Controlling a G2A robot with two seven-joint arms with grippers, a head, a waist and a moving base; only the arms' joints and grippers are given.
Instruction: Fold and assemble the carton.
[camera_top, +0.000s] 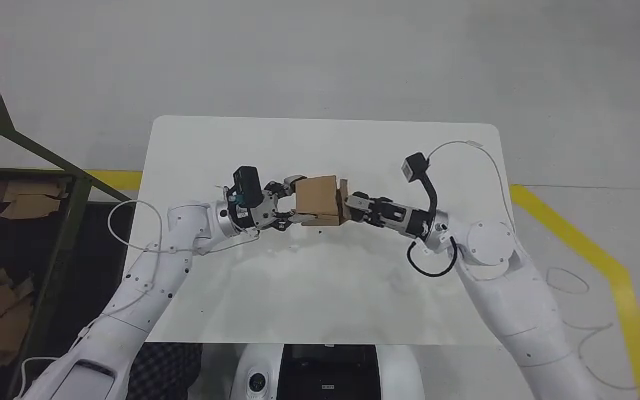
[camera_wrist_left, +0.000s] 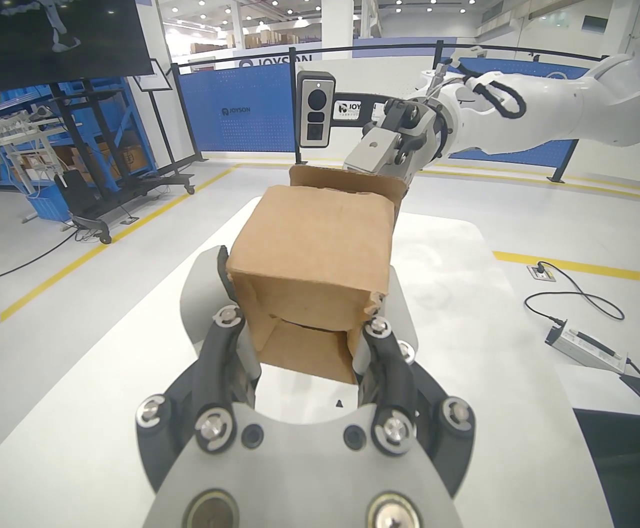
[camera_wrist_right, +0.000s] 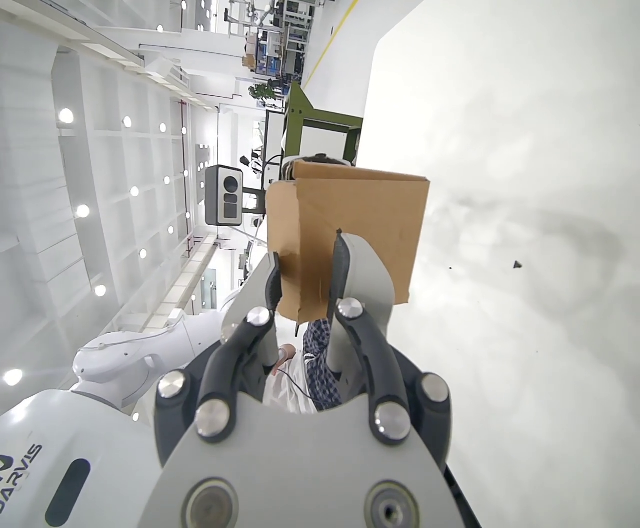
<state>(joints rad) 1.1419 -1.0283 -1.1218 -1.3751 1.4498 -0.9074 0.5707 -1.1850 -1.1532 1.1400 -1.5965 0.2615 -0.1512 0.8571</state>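
Left end effector (camera_wrist_left: 301, 287) clamped across carton (camera_wrist_left: 315, 240) open end | right end effector (camera_wrist_right: 306, 262) part open at far flap (camera_wrist_right: 284, 225) | carton held over worktop (camera_top: 330, 290) centre | judgement: steady left, fold along crease gently (corner looks frayed).

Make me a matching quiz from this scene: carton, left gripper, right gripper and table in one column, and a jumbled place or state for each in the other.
Column one:
1. carton
2. left gripper
3. right gripper
4. table

Column two:
A. white, beneath both arms
B. fingers astride the carton's open end
C. brown, held from one side
D. fingers part open at a cardboard panel

Pairs: 1-C, 2-B, 3-D, 4-A.
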